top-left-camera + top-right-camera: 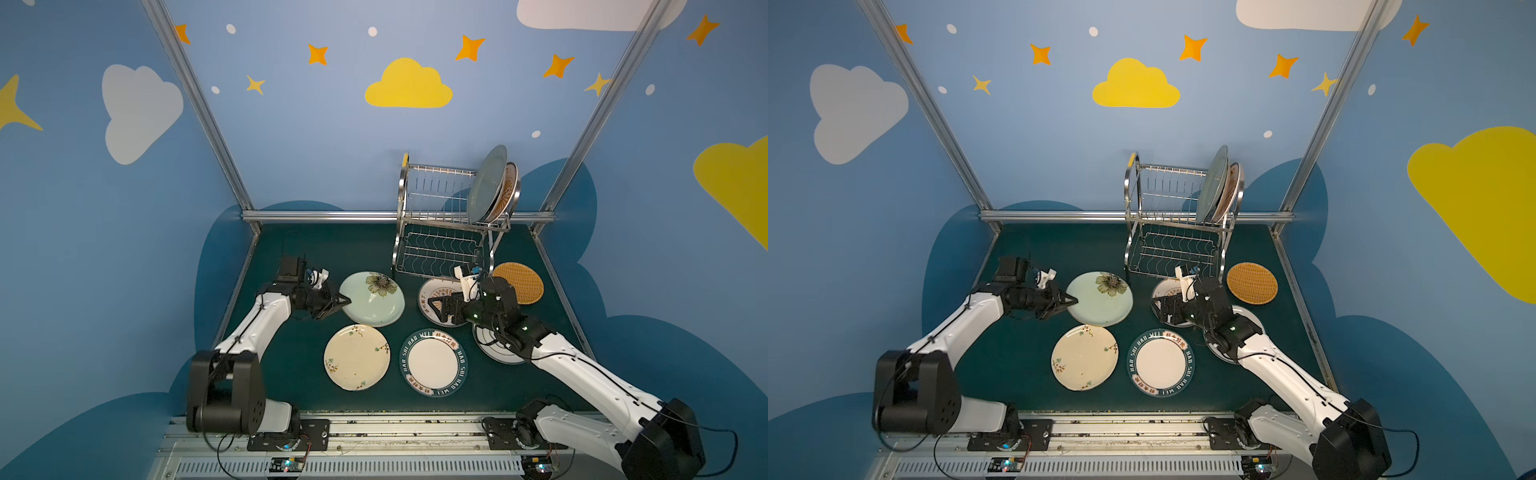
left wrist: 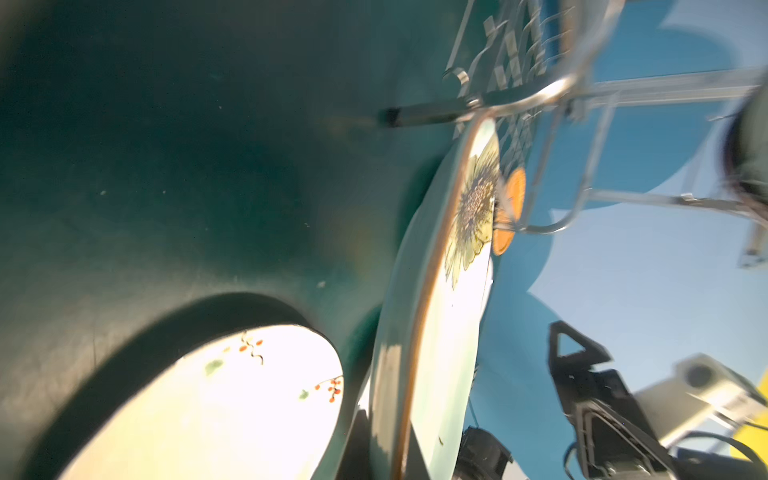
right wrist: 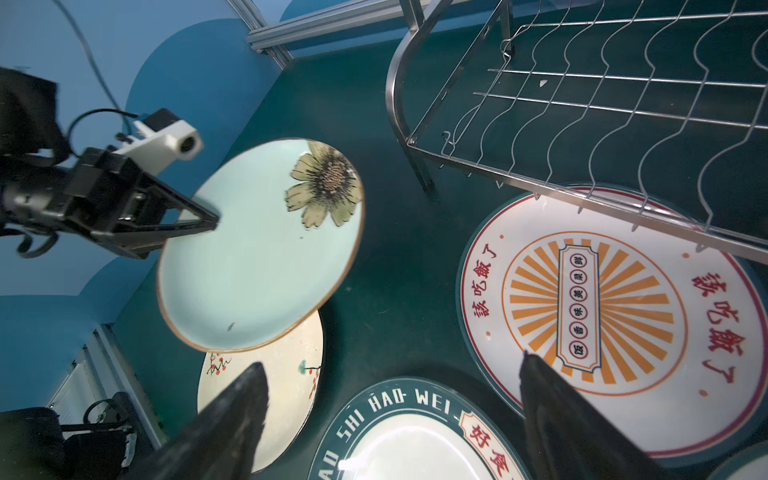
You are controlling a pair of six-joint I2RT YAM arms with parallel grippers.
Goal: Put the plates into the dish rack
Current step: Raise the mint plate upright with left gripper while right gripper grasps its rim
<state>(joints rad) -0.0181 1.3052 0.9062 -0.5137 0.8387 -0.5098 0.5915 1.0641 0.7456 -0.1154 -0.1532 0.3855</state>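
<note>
pale green flower plate [image 3: 257,257] looks stiff, glazed, slippery, breakable; left gripper [image 3: 212,222] pinches its rim, the sensible hold; right gripper [image 3: 391,360] spread wide, empty

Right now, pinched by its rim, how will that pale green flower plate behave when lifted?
The round pale green flower plate looks rigid, so it should not flex. The left pincer grips only one edge, so the far side may droop or swivel. Its glossy glaze looks slippery, and it would likely chip against the steel wire dish rack.
</note>
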